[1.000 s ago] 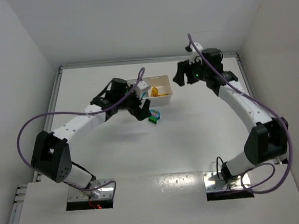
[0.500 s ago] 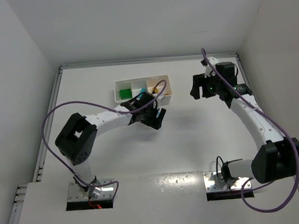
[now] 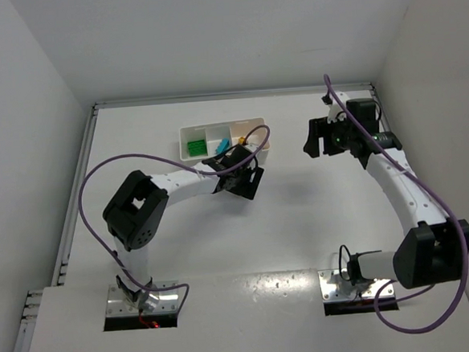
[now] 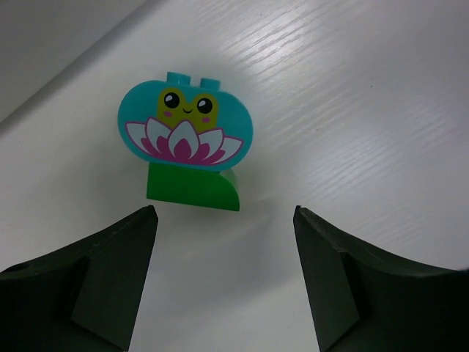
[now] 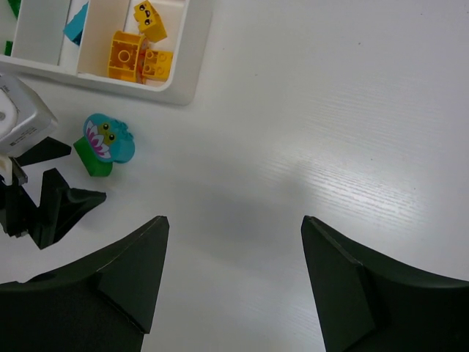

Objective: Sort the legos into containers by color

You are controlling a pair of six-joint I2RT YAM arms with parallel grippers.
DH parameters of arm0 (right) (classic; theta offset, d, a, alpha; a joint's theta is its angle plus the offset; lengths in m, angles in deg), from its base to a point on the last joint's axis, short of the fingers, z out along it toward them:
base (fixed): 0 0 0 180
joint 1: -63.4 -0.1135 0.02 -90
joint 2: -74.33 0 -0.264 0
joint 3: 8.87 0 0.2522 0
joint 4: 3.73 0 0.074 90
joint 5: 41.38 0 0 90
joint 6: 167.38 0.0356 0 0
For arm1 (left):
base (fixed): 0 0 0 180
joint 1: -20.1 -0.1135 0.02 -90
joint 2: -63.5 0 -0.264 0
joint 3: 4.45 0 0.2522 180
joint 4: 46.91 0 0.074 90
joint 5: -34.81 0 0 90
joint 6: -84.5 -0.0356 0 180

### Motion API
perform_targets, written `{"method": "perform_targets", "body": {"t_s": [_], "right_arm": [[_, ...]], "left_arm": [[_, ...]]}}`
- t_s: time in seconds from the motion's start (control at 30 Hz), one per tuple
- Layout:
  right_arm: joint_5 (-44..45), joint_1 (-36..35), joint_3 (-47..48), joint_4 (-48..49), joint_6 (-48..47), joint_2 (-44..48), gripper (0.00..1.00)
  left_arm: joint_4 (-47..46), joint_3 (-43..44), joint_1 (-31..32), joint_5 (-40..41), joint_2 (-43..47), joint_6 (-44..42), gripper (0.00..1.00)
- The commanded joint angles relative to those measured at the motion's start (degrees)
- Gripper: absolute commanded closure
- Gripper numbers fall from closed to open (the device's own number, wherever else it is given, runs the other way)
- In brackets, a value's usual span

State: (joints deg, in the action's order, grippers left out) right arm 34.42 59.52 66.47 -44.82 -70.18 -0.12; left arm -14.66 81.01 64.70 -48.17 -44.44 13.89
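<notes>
The white tray [image 3: 215,126] lies at the back centre, with green legos [image 3: 194,149] in its left compartment, a cyan one [image 3: 220,147] in the middle and yellow ones [image 5: 135,55] in the right. A cyan frog brick [image 4: 185,136] stacked on a green brick [image 4: 194,188] stands on the table just in front of the tray. My left gripper [image 4: 226,220] is open and empty, low over the table, with that stack just beyond its fingertips. The gripper hides the stack in the top view. My right gripper [image 5: 234,227] is open and empty, held high to the tray's right [image 3: 320,138].
The white table has a raised rim [image 3: 93,109] along the back and sides, with walls close behind. The left arm's purple cable [image 3: 98,185] loops over the table's left. The left gripper [image 5: 44,205] also shows in the right wrist view, next to the stack [image 5: 108,138].
The left arm has folded in and its gripper has shifted right and down, now over the cyan and green stack. The right gripper has pulled away to the right of the tray.
</notes>
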Motion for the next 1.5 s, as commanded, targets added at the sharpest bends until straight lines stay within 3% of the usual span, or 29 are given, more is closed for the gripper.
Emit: {"method": "perform_targets", "body": {"t_s": [0.0, 0.53, 1.03, 1.23, 1.33, 1.47], "right_arm": [[-1.71, 1.24, 0.91, -0.27, -1.05, -0.08, 0.27], [-8.65, 4.49, 5.3, -0.79, -1.57, -7.11, 0.27], [-12.96, 6.08, 6.45, -1.41, -2.1, -8.86, 0.28], [-13.49, 6.08, 5.92, -1.41, -2.1, -9.39, 0.29], [-13.49, 6.08, 5.92, -1.41, -2.1, -9.39, 0.29], [-19.97, 6.08, 5.92, -1.41, -2.1, -10.01, 0.26]], "left_arm": [[0.85, 1.95, 0.4, 3.51, 0.45, 0.99, 0.19], [-0.99, 3.18, -2.76, 0.09, -3.15, -2.44, 0.19], [-6.44, 1.07, -3.29, -4.57, -3.33, -7.17, 0.32], [-6.44, 1.07, -3.29, -4.57, -3.33, -7.8, 0.5], [-6.44, 1.07, -3.29, -5.97, -3.33, -8.32, 0.63], [-8.19, -2.96, -3.81, -8.51, 1.04, -8.85, 0.71]]}}
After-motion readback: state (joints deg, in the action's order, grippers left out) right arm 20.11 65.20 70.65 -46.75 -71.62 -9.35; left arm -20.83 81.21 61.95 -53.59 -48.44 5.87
